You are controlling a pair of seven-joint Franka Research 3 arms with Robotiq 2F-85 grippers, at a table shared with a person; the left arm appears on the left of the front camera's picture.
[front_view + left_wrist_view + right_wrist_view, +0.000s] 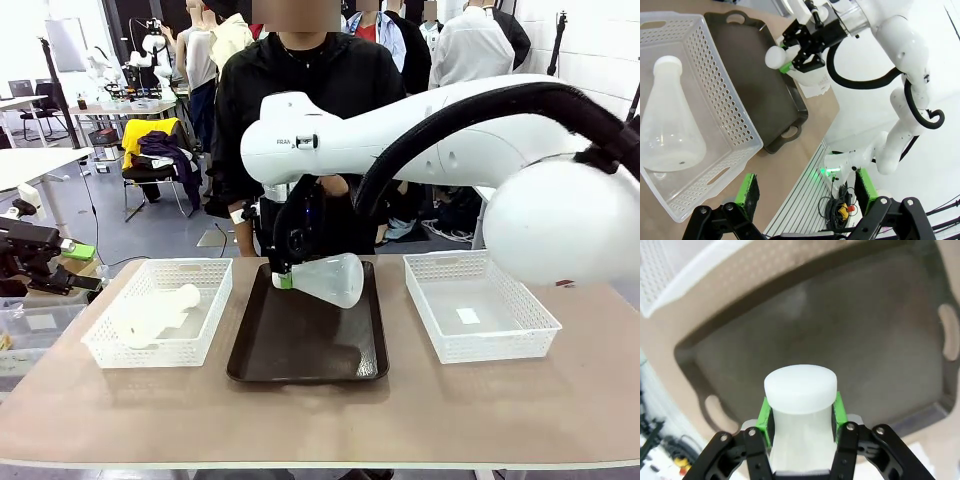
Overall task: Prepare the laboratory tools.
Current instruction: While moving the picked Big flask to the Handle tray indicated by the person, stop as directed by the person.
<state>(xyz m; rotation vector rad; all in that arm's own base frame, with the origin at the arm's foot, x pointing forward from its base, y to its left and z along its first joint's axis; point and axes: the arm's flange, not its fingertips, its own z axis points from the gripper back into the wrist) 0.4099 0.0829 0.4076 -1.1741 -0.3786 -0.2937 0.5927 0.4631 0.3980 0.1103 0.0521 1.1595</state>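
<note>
Presently the right tool point(801, 414) pinches the tilted conical flask point(335, 280) by its smooth neck, which could slip; left tool point(806, 191) gapes.

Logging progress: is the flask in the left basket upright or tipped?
Tipped: the flask lies on its side on the basket floor.

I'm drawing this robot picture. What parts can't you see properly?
Held flask, right wrist view: base hidden behind its own neck and the right end effector.
Other flask, front view: lower part screened by the left basket's wall.
Sticker in the right basket, front view: too small to read.
</note>
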